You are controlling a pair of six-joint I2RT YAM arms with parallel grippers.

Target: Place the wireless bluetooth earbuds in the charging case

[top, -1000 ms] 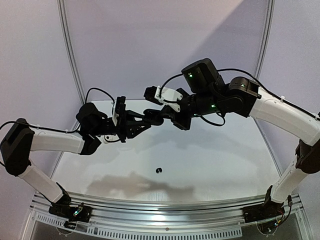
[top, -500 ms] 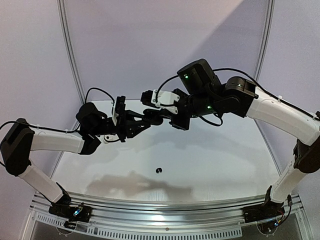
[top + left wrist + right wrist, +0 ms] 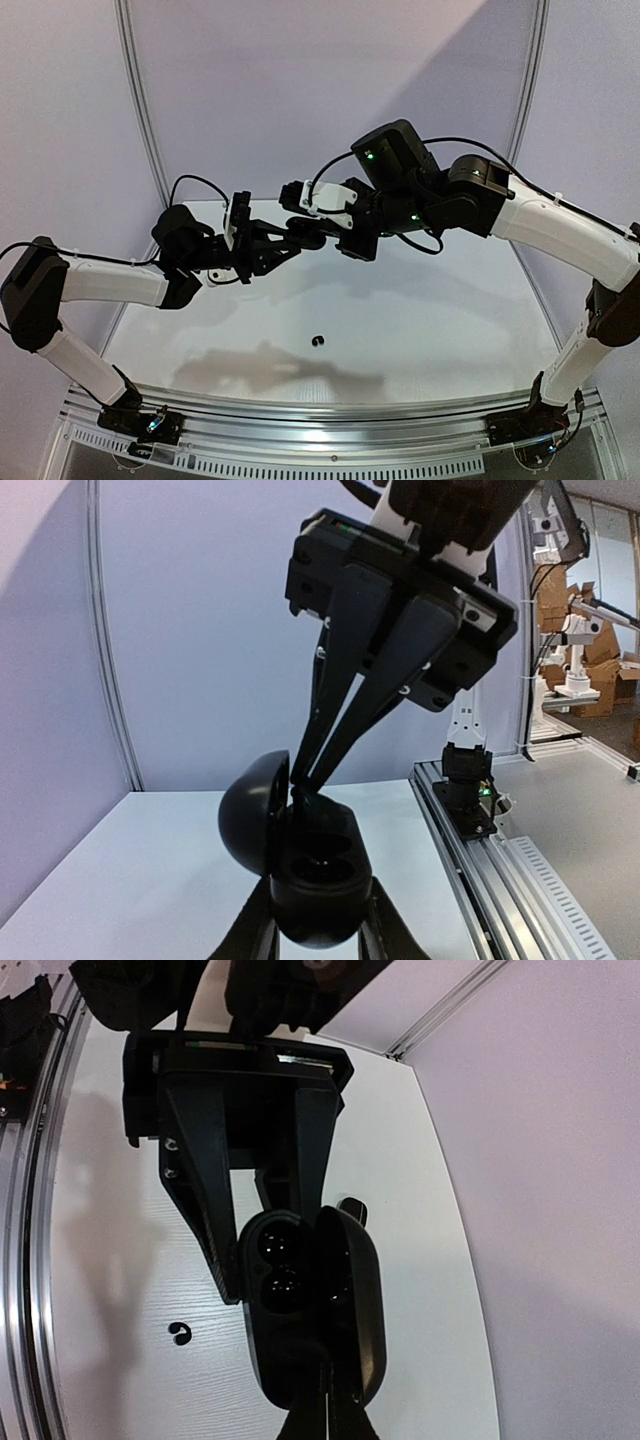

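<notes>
Two claws meet in the air above the table (image 3: 450, 300). My left claw (image 3: 318, 905) is clamped on the black charging case (image 3: 320, 865), one finger on each side, with the lid (image 3: 255, 815) swung open. My right claw (image 3: 300, 783) comes down from above with its fingers pressed together, the tips right at the case's open mouth beside the hinge. Whether anything small is pinched between those tips I cannot tell. One black hook-shaped earbud (image 3: 318, 341) lies loose on the table, well apart from both claws and nearer my bases. Since a second ago my right wrist has slid a little leftward over the case, while the left arm, the case and the loose earbud have stayed put. My left arm reaches out low and nearly level. My right arm arches high, its wrist bent down toward the case.
</notes>
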